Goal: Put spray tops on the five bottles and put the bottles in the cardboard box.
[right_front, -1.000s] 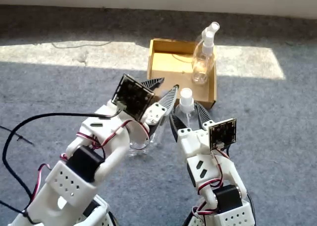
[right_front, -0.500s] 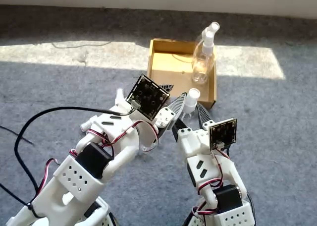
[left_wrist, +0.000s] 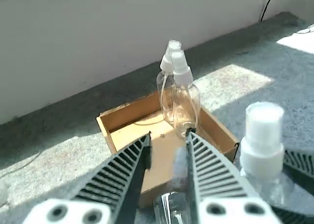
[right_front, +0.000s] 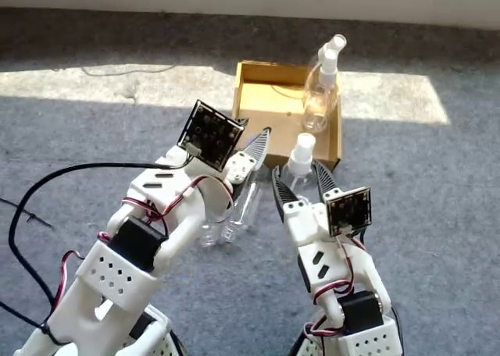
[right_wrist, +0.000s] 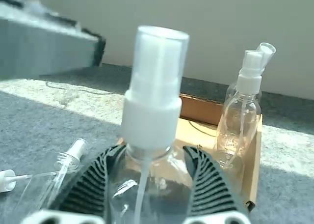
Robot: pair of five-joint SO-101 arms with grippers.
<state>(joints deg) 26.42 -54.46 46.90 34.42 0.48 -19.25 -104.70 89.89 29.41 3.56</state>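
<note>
Directly beyond the right end effector [right_front: 298, 178], which is clamped on an upright capped bottle [right_front: 301, 148], lies the open cardboard box [right_front: 262, 106].

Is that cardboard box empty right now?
No, two bottles with spray tops stand upright inside the cardboard box.

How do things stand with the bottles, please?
Right gripper shut on capped bottle by box. Left gripper at uncapped bottle. Two bottles in box.
</note>
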